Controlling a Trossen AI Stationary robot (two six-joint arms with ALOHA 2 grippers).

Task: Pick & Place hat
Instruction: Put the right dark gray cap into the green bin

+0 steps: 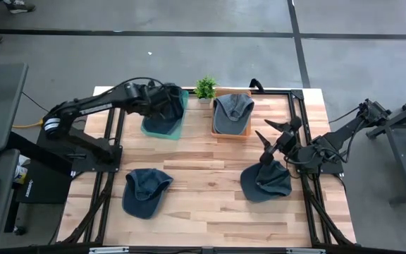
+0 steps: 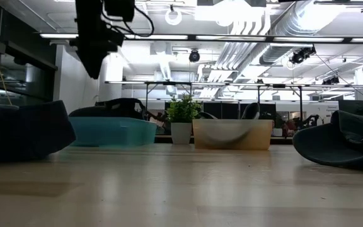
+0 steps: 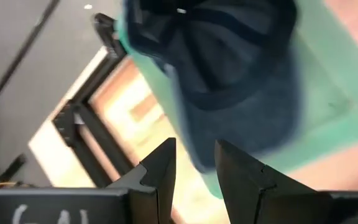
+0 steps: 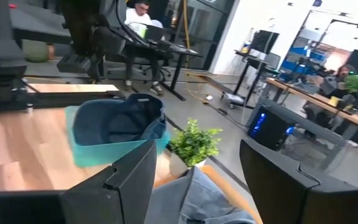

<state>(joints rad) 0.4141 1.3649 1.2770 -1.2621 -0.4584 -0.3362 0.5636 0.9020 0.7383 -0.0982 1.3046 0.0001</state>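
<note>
A dark blue hat [image 1: 162, 121] lies in the teal tray [image 1: 177, 131] at the far left, crown down [image 3: 229, 68]. My left gripper [image 3: 194, 155] hovers just above it, pointing steeply down, its fingers a little apart with nothing between them. A grey hat [image 1: 232, 111] sits in the tan box [image 1: 231, 134]. Two more dark hats lie flat on the table, one near left [image 1: 145, 192], one at the right [image 1: 266, 180]. My right gripper [image 1: 277, 134] hangs open above the right hat, pointing level toward the far left [image 4: 197, 168].
A small potted plant [image 1: 204, 87] stands between the tray and the box at the far edge. Black frame rails [image 1: 296, 106] run along the table's sides. Bare wood [image 1: 203, 176] lies between the two loose hats. Desks and a seated person [image 4: 140, 15] show beyond the table.
</note>
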